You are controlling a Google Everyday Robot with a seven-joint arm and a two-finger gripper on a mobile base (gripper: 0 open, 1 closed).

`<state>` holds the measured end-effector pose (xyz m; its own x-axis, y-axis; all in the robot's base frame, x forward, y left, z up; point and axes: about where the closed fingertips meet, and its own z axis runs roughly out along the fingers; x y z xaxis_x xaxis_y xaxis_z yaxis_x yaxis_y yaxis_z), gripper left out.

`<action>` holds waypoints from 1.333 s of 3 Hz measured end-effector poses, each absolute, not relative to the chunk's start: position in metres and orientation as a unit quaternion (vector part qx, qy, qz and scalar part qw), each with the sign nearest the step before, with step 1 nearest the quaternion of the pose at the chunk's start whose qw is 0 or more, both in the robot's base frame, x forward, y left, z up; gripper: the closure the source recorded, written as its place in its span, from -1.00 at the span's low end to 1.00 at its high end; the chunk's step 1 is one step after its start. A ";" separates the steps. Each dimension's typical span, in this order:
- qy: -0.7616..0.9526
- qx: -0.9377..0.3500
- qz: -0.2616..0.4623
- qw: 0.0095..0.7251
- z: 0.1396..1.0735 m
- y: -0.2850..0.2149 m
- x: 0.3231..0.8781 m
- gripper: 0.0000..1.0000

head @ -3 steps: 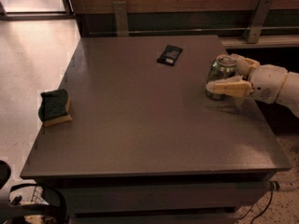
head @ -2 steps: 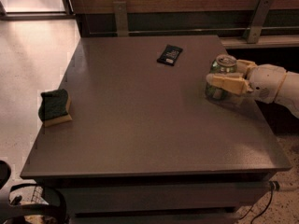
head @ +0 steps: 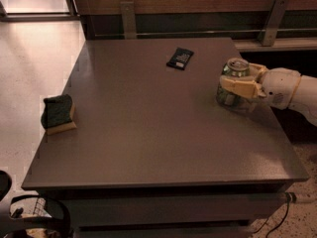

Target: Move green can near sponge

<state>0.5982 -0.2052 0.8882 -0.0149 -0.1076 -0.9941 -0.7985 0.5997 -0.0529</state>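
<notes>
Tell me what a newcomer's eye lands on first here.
The white and tan gripper reaching in from the right, at the small green patterned can with a silver top near the right edge of the grey table. Next, the green-and-yellow rectangular sponge far off by the left edge, and a flat dark packet toward the back.

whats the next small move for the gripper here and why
Probably lift the small green-patterned drink can with the silver top slightly clear of the dark table. The cream gripper is around it at the right side, and the green-and-yellow rectangular sponge sits far across at the left edge, so a carry leftward comes next.
</notes>
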 end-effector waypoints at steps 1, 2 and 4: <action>0.653 -0.347 0.284 0.610 0.888 -0.204 0.598 1.00; 0.653 -0.347 0.284 0.610 0.888 -0.204 0.598 1.00; 0.634 -0.383 0.278 0.611 0.930 -0.153 0.601 1.00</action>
